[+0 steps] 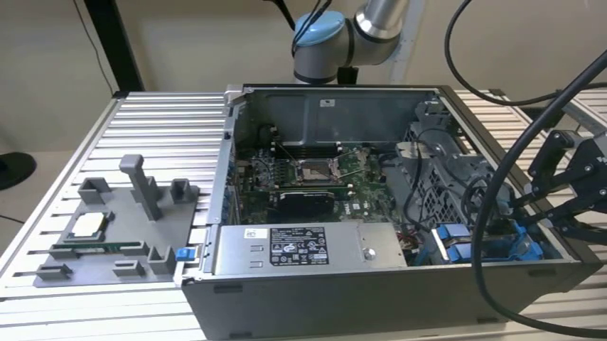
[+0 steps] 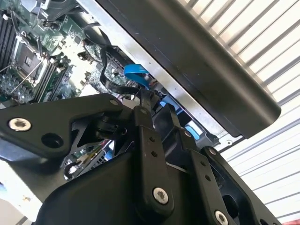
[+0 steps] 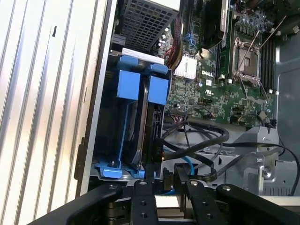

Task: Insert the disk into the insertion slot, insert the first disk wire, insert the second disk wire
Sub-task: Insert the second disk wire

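Right now I see my hand (image 3: 165, 183) close by the disk (image 3: 138, 126), which sits in the insertion slot (image 3: 104, 140); I cannot tell its grip.

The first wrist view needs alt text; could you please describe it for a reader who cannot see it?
The black gripper sits close to one end of the disk, which stands edge-on in its blue carrier inside the insertion slot by the case wall. Black cables loop beside it, with the green motherboard beyond.

In the computer case (image 1: 332, 298), the disk (image 3: 139, 129) stands in the insertion slot (image 3: 104, 117) at the exterior view's right. A tray (image 1: 99, 264) lies outside the case, at the exterior view's left.
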`<control>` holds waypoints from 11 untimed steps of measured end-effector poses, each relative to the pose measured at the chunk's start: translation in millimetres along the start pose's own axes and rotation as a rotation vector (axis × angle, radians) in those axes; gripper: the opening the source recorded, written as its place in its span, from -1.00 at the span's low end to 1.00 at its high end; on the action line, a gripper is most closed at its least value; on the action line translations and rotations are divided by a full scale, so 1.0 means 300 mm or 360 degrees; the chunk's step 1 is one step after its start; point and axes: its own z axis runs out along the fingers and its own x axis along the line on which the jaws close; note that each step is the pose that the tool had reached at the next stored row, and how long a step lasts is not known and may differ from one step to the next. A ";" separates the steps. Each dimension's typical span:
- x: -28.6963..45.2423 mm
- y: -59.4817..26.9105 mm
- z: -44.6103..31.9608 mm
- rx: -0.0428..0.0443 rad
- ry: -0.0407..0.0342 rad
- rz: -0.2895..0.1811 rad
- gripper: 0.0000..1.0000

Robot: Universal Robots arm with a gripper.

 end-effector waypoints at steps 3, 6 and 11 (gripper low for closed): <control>0.001 0.000 0.002 0.0000 -0.0003 -0.0001 1.00; 0.002 -0.001 0.006 0.0001 -0.0005 -0.0001 1.00; 0.005 -0.002 0.014 0.0001 -0.0004 -0.0001 1.00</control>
